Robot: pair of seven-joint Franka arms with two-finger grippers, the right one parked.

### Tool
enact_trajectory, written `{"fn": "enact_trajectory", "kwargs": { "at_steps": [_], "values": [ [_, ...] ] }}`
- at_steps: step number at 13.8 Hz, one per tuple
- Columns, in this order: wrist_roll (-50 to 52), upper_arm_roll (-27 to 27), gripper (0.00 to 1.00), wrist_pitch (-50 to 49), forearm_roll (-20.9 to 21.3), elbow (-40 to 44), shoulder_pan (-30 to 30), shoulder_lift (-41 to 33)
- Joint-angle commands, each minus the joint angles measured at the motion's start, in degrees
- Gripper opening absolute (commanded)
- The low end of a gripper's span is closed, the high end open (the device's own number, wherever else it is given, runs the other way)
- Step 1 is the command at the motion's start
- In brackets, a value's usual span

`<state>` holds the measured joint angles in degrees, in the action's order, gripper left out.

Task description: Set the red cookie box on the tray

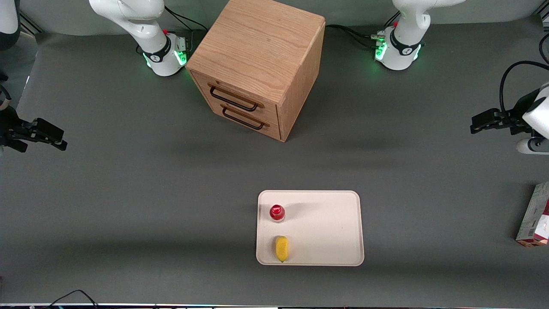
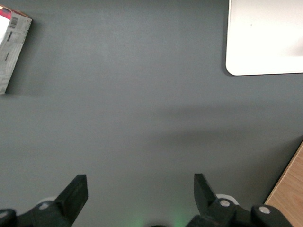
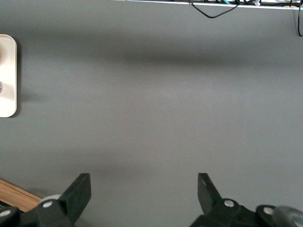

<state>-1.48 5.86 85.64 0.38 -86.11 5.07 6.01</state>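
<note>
Holding nothing, tool point(image 2: 141, 191) spread wide

A matt dark-grey tabletop point(image 1: 128, 193) carries a smooth cream tray point(image 1: 330, 231) (plastic by its look, with a faint sheen) and a wooden cabinet point(image 1: 257, 64) of pale, visible grain with dark metal handles. The red cookie box point(image 1: 535, 214) is printed cardboard. The left arm's tool point(image 2: 137, 189), spread wide above the tabletop, has matt black fingers point(image 2: 75, 191).
</note>
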Motion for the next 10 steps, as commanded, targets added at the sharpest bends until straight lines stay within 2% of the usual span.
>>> {"fn": "enact_trajectory", "kwargs": {
  "at_steps": [1, 4, 10],
  "values": [
    [1.3, -0.6, 1.00, 0.8, -0.7, -1.1, -0.5, -0.6],
    [-0.4, -1.0, 1.00, 2.3, -0.3, -0.5, 0.1, 0.7],
    [-24.2, -1.1, 1.00, 14.3, 3.0, 4.2, 10.3, 12.2]
  ]
}}
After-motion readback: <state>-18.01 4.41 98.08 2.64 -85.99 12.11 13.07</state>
